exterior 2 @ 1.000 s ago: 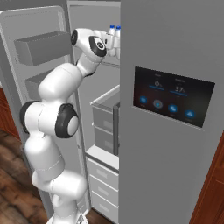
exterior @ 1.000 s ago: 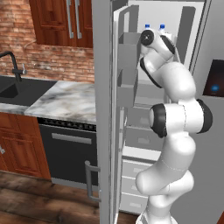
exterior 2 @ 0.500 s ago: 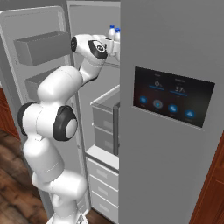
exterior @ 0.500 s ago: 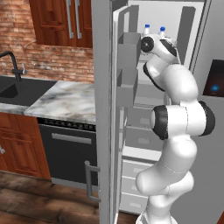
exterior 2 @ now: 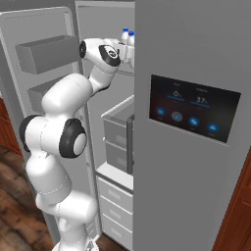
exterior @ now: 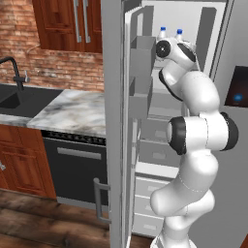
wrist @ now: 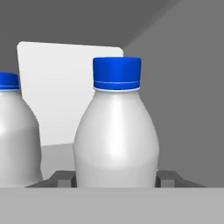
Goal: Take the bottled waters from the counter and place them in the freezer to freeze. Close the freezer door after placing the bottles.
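Two bottled waters with blue caps stand side by side on the top shelf of the open freezer point(exterior: 160, 104). In the hand view one bottle point(wrist: 116, 140) fills the middle, and my gripper point(wrist: 116, 177) is shut on its lower body, a fingertip point(wrist: 61, 178) pressing each side. The other bottle point(wrist: 13, 140) stands just to its left, apart from the fingers. From the base views both caps point(exterior: 162, 31) point(exterior 2: 126, 35) show above my hand. The freezer door point(exterior: 114, 121) hangs wide open to the left of the arm.
The marble counter point(exterior: 72, 109) lies left of the freezer door, over a black dishwasher point(exterior: 72, 164), with a black sink point(exterior: 19, 99) farther left. The other door, with its lit dispenser panel point(exterior 2: 193, 110), stays closed on the right. Grey bins point(exterior 2: 44, 54) line the open door's inner side.
My hand has shifted only slightly at the top shelf. Both bottles still stand there.
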You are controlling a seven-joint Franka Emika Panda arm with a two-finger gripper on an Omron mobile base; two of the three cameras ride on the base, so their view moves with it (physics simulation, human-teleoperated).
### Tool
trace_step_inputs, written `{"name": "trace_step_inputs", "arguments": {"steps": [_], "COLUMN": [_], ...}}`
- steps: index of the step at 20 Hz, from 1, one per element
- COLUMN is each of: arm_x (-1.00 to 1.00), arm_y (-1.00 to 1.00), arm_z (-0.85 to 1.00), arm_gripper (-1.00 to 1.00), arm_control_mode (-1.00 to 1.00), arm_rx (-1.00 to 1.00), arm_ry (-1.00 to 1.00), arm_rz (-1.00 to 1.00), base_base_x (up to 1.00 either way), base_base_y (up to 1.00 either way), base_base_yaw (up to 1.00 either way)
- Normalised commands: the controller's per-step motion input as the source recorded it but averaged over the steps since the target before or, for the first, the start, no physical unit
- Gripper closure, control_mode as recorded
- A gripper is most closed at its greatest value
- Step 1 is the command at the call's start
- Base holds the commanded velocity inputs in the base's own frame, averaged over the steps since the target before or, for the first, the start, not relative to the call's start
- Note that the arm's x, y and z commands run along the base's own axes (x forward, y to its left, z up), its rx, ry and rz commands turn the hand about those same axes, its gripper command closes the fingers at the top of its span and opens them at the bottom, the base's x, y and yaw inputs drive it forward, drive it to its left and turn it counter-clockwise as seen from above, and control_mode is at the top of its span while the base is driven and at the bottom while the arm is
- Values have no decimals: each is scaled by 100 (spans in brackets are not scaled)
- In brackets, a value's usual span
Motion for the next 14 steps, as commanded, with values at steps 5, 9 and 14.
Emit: {"name": "trace_step_inputs", "arguments": {"steps": [5, 9, 14], "arm_x": [0, -3, -37], "arm_y": [0, 0, 6], "arm_z": [0, 0, 0], "arm_gripper": [-100, -100, -100], "arm_control_mode": [-100, -100, -100], "arm_rx": [0, 0, 0], "arm_ry": [0, 0, -1], "arm_rz": [0, 0, 0], "base_base_x": [0, 0, 0], "base_base_y": [0, 0, 0], "base_base_yaw": [0, 0, 0]}}
